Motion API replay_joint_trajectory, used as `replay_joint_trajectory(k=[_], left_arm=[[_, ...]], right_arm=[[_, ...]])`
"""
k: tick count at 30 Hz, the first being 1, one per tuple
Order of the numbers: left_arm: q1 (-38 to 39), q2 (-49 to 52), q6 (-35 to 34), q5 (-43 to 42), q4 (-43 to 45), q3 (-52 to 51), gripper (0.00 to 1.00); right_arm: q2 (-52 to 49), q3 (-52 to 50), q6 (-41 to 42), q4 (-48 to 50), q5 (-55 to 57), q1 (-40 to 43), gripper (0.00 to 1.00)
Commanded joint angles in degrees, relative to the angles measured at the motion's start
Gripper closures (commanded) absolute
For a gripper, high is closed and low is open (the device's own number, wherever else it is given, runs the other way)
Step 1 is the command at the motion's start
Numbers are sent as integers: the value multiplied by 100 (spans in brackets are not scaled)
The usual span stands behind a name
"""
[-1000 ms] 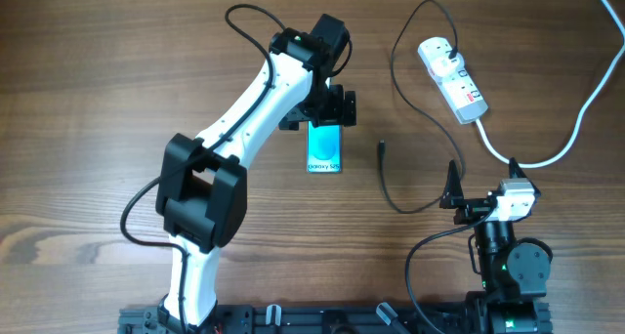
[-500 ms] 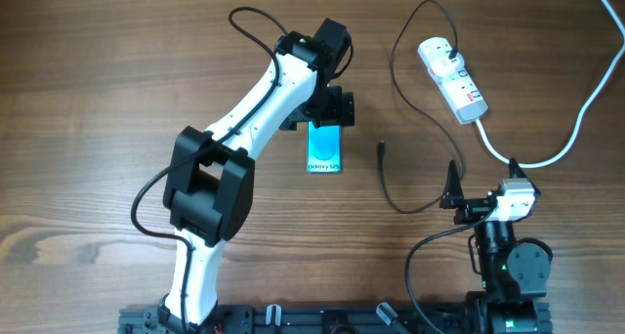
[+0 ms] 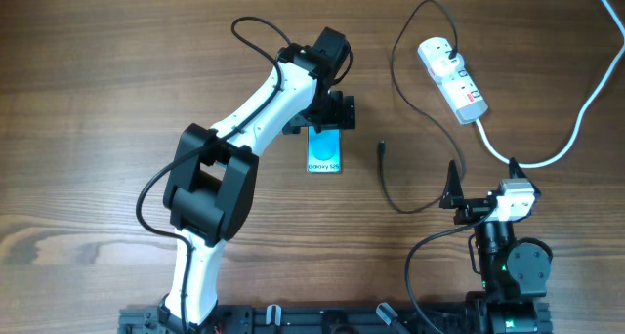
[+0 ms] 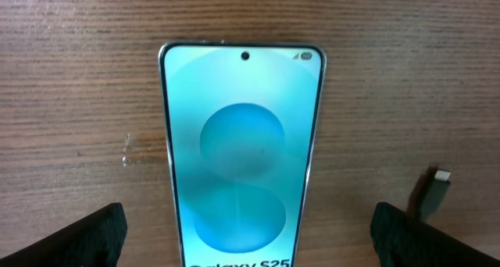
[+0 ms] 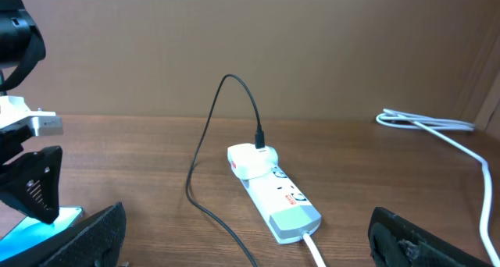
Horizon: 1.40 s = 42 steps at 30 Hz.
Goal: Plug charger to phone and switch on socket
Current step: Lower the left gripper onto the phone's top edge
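Your left fingers [image 4: 90, 234] stand wide, one either side of the phone [image 4: 244, 158], clear of it. The phone lies flat on the worktop [image 4: 78, 80], the charger [image 4: 432, 193] tip loose just beside it. Your right fingers [image 5: 82, 236] are wide and empty, the socket [image 5: 273, 193] ahead with the plug head seated.

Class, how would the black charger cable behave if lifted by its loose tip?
Probably floppy: the charger cable lies in loose curves, so it should sag and trail. Likely light, being so thin. Its plug head sits in the socket, so a long pull might drag that.
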<state>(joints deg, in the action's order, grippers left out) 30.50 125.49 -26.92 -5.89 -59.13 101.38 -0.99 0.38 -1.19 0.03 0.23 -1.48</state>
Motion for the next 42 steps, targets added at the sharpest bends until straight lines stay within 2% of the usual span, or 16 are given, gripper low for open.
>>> replay_joint_trajectory(k=[1,13,42], left_arm=[[37,87,-59,-68,57,-173,0],[48,87,-258,-92,249,-319,0],[74,90,-203,168,828,-667,0]], right_arm=[[20,-9,-15,31,-24,26,0],[20,-9,-13,31,-24,26,0],[20,-9,-13,31,-24,26,0]])
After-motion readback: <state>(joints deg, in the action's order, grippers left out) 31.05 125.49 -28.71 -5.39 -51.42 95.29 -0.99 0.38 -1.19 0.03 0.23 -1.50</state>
